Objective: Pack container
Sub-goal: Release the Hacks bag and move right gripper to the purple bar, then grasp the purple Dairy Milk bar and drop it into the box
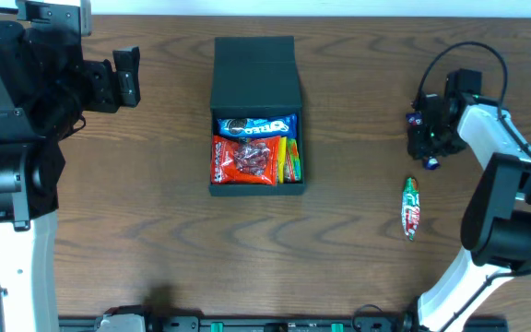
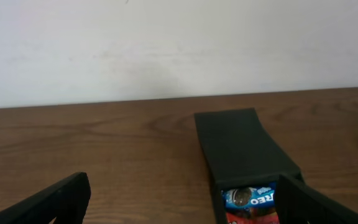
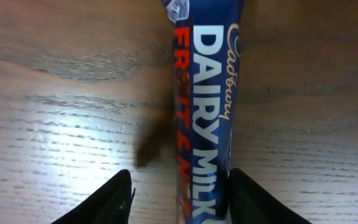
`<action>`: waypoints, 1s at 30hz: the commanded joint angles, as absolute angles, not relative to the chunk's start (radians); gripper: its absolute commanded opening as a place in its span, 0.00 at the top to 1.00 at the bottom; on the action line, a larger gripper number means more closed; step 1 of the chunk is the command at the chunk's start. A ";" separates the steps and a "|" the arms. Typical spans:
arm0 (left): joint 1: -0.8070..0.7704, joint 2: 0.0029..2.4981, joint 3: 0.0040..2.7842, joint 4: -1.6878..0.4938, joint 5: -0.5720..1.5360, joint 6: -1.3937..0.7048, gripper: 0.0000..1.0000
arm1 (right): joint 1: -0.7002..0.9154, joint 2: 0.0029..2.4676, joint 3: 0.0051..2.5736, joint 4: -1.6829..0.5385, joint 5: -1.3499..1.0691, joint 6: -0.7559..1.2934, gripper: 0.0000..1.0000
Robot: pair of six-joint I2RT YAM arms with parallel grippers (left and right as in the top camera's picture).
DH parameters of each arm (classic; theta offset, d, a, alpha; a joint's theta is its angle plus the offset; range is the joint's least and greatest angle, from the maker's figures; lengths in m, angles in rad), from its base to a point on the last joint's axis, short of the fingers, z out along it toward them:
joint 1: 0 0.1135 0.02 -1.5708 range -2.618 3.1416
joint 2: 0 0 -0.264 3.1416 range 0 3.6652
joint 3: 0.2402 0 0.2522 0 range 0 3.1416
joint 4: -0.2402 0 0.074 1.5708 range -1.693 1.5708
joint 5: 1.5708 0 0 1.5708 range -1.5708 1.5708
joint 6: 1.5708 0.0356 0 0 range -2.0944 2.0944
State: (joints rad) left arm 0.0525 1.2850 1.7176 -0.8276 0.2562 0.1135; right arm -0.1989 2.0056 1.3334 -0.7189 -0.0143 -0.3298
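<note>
The right gripper (image 3: 180, 180) is spread, one finger on either side of a blue Cadbury Dairy Milk bar (image 3: 207, 93). In the right wrist view we see the bar running 12 to 6 o'clock down the gap, so the fingers would shut across its narrow width. The bar sits off-centre, close against the finger at 3 o'clock, with bare tabletop (image 3: 61, 124) showing toward the finger at 9 o'clock. We cannot tell whether either finger touches the wrapper, and we judge that nothing is pinched yet. From overhead, the container (image 1: 256, 78) lies at 9 o'clock from this gripper, well apart, mid-tabletop, its flap lid thrown back toward 12 o'clock and its open tray toward 6 o'clock. Inside we see an Oreo packet (image 1: 256, 125), a red snack packet (image 1: 244, 160) just below it and a yellow-green packet (image 1: 291, 159) along the 3 o'clock wall, so little room is left. A green and red sweet (image 1: 410, 207) lies on the tabletop at 6 o'clock from the right gripper. The left gripper (image 1: 129, 78) hovers at about 10 o'clock from the container, spread and empty. The right arm is plainly nearer the bar, so we judge the coming move is its own: close across the bar, lift, and carry it toward 9 o'clock
</note>
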 commanded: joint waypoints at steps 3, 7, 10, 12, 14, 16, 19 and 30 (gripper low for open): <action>0.059 1.290 1.738 -0.822 0.263 0.135 0.05 | -0.200 2.016 1.320 -0.705 0.004 -0.310 0.58; 0.059 1.290 1.738 -0.822 0.263 0.135 0.05 | -0.202 2.054 1.320 -0.711 0.004 -0.282 0.69; 0.059 1.290 1.738 -0.819 0.263 0.135 0.05 | -0.202 2.060 1.320 -0.706 -0.005 -0.258 0.77; 0.059 1.290 1.738 -0.813 0.263 0.135 0.05 | -0.201 2.060 1.321 -0.707 -0.006 -0.244 0.83; 0.059 1.290 1.738 -0.810 0.263 0.135 0.05 | -0.200 2.059 1.323 -0.708 -0.018 -0.212 0.88; 0.059 1.290 1.738 -0.807 0.263 0.135 0.05 | -0.195 2.059 1.331 -0.716 -0.052 -0.206 0.93; 0.059 1.290 1.738 -0.807 0.263 0.135 0.05 | -0.175 2.059 1.359 -0.738 -0.099 -0.205 0.94; 0.059 1.290 1.738 -0.807 0.259 0.135 0.05 | 0.081 2.059 1.743 -0.966 -0.297 -0.084 0.96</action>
State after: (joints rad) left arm 0.0525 1.2850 1.7176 -0.8089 0.2558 0.1139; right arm 0.0124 2.0682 1.6787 -0.9459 -0.2146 -0.1467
